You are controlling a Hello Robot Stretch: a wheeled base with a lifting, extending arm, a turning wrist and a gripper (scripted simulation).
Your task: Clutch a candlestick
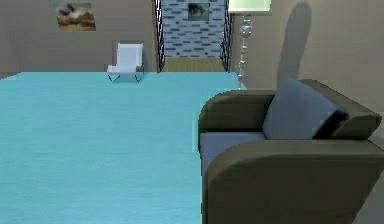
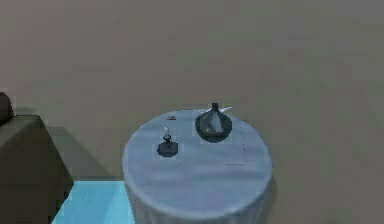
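Wide turquoise carpet (image 1: 90,140) across the forward view's left and middle; dark brown armchair (image 1: 290,165) at its right, with a grey-blue cushion (image 1: 295,108) against the backrest; in the arm side view, round blue-grey table (image 2: 200,185) before a bare wall; tall floor lamp (image 1: 248,45) behind the armchair; small white chair (image 1: 126,60) by the far wall; on the tabletop, squat dark vase (image 2: 214,124) right of middle; left of it and apart, small dark candlestick (image 2: 168,146), upright, pale-tipped; cannot tell the gripper's state.
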